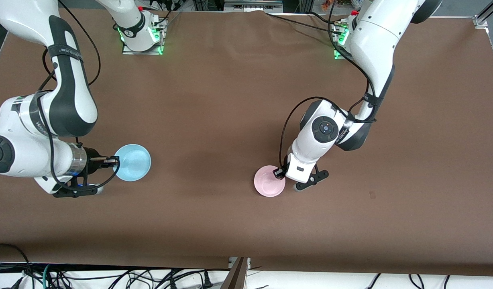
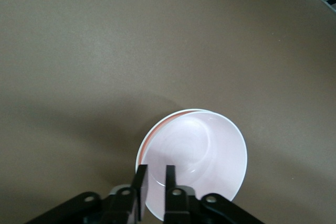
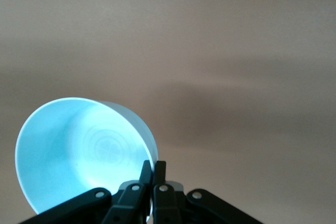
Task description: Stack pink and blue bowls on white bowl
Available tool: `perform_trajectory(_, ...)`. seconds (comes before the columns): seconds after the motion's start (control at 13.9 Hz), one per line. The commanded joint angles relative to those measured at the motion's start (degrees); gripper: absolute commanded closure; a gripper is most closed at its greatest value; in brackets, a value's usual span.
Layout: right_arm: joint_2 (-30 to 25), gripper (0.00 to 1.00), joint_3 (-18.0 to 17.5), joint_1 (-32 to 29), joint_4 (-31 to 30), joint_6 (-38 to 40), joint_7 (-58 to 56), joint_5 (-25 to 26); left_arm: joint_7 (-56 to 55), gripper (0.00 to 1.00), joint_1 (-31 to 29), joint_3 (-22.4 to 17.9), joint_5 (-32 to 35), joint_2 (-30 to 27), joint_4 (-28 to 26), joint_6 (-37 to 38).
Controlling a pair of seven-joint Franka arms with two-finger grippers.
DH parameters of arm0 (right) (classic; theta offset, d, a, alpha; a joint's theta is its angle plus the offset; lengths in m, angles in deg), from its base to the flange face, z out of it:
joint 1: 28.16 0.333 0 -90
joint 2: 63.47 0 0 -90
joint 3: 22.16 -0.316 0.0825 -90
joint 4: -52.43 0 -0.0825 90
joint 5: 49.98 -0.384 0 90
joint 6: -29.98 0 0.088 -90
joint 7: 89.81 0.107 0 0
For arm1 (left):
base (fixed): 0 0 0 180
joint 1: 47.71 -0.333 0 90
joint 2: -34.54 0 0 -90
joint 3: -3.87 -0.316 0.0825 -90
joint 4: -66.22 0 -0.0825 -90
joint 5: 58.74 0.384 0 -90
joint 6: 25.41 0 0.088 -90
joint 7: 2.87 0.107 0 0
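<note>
— Where are the bowls on your feed?

— I have the pink bowl (image 1: pixel 269 181) toward the left arm's end of the brown bench (image 1: pixel 230 100), somewhat nearer the front camera than the blue bowl (image 1: pixel 133 162), which sits toward the right arm's end. The two are well apart. I see no white bowl in any view.

— And the hands?

— The left hand (image 1: pixel 279 172) is at the pink bowl's rim. In my left wrist view its fingers (image 2: pixel 170 181) stand close together over the rim of the pink bowl (image 2: pixel 197 161), still closing, so I read it as not yet pinched onto the bowl wall. The bowl looks tilted there, with a reddish edge showing along one side, though I can't tell whether it is off the bench.

— The right one?

— The right hand (image 1: pixel 115 161) is at the blue bowl's rim on the side toward its own arm. In my right wrist view the fingers (image 3: pixel 159 174) are nearly together, clamped on the rim of the blue bowl (image 3: pixel 79 150), which is tipped so I look into it.
</note>
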State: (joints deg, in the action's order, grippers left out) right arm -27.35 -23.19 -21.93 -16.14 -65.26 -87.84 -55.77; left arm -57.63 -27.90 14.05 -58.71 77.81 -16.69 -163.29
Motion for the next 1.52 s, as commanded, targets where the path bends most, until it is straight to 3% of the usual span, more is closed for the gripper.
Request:
perform_trajectory(0.0, -0.1, 0.99, -0.8, -0.1, 1.1, 1.3, 2.8, -0.6, -1.2, 1.0, 0.6, -0.5, 1.4, 0.4, 1.5, 0.8)
perform_trajectory(0.29, -0.1, 0.99, -2.4, -0.2, 1.2, 1.1, 5.1, -0.6, -1.1, 1.0, 0.1, -0.5, 1.4, -0.1, 2.3, 2.3)
perform_trajectory(0.51, -0.1, 0.99, -3.0, -0.1, 1.2, 0.8, 7.2, -0.6, -0.5, 1.0, -1.6, -0.5, 1.2, -0.1, 6.9, 10.0)
perform_trajectory(0.72, 0.0, 0.99, -7.9, -0.2, 1.2, -0.7, 15.7, -0.6, -0.4, 1.0, -3.5, -0.4, 1.5, -1.0, 11.0, 17.4)
perform_trajectory(0.87, 0.7, 0.99, -11.4, 1.3, 1.1, -6.0, 23.6, -0.5, 1.0, 1.0, -4.9, -0.3, 1.5, -2.2, 12.6, 21.4)
perform_trajectory(1.44, 10.2, 0.99, -11.0, 18.3, 1.2, -31.8, 48.5, 0.1, 14.8, 1.0, -14.5, 0.2, 0.8, -7.8, 13.4, 33.6)
